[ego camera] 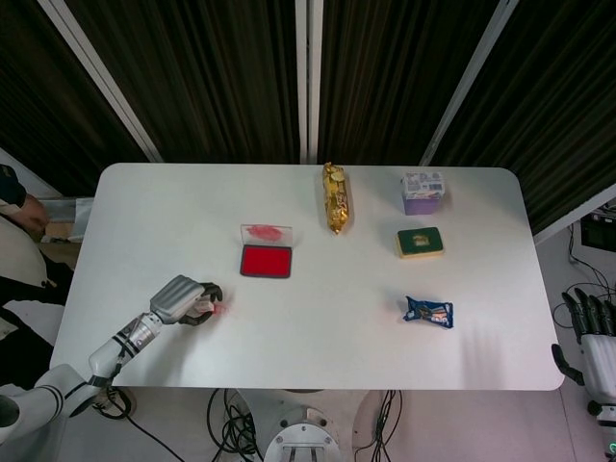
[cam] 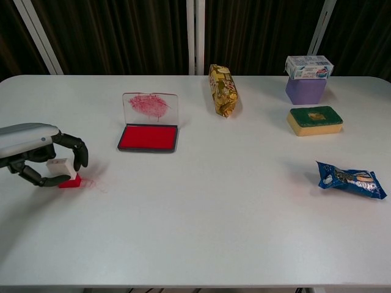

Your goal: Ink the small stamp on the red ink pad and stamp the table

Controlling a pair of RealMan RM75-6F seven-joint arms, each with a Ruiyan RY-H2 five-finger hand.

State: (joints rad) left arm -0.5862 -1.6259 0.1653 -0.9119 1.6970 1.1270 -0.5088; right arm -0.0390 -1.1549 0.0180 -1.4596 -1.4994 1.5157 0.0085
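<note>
The small stamp, white on top with a red base, stands on the white table near its left front. My left hand arches over it. The fingers are spread clear of its right side, and the thumb lies low at its left. In the head view the left hand covers most of the stamp. A faint red mark shows on the table just right of the stamp. The red ink pad lies open behind, its stained lid upright. My right hand hangs off the table's right side, fingers apart, empty.
A gold snack bag lies at the back centre. At the right are a yellow-green sponge, a purple box with a small carton on it, and a blue packet. A person stands by the left edge.
</note>
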